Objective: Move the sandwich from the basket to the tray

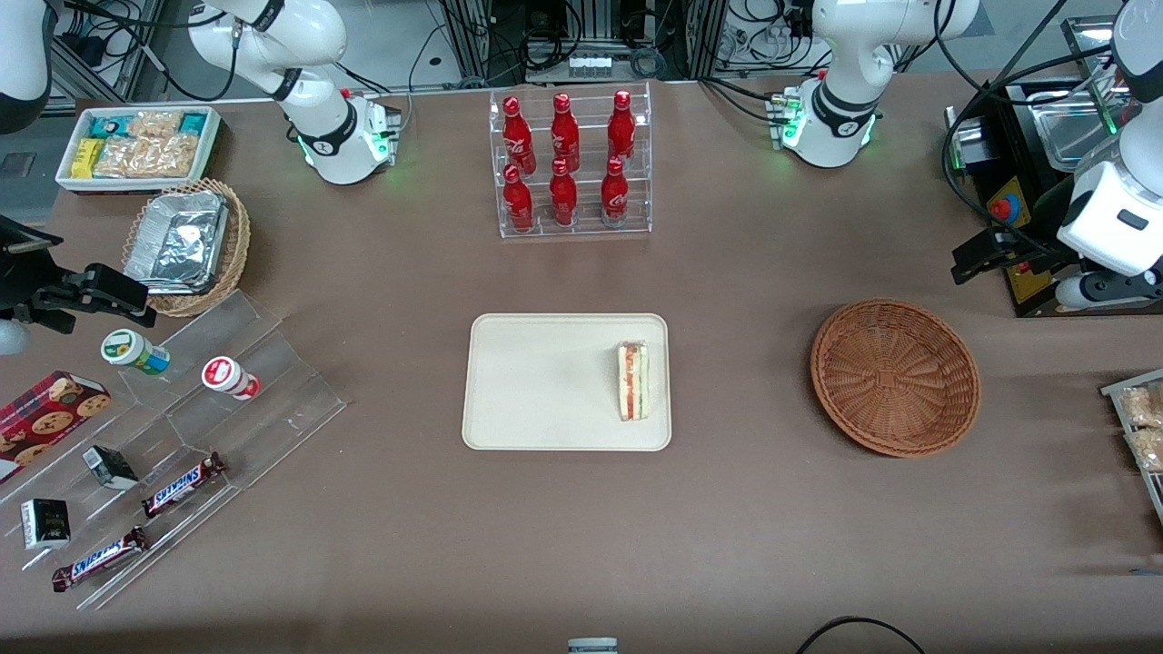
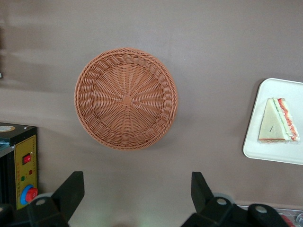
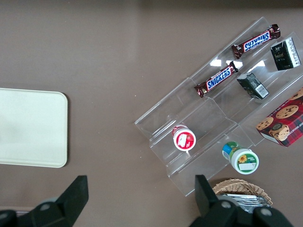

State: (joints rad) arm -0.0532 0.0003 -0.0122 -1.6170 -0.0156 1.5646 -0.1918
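Note:
The sandwich (image 1: 634, 380) lies on the cream tray (image 1: 545, 381), near the tray's edge that faces the basket, its red and green filling showing. The reddish-brown wicker basket (image 1: 895, 377) is empty and sits toward the working arm's end of the table. My left gripper (image 1: 977, 259) is open and empty, raised above the table, farther from the front camera than the basket. In the left wrist view the gripper (image 2: 136, 182) hangs wide open with the empty basket (image 2: 126, 98) below and the sandwich (image 2: 278, 121) on the tray (image 2: 270, 153). The tray also shows in the right wrist view (image 3: 28, 127).
A black control box (image 1: 1027, 209) with a red button stands close to the gripper. A clear rack of red bottles (image 1: 572, 163) stands farther back. A tan basket of foil containers (image 1: 186, 245), a white snack bin (image 1: 136, 145) and an acrylic snack stand (image 1: 182, 436) lie toward the parked arm's end.

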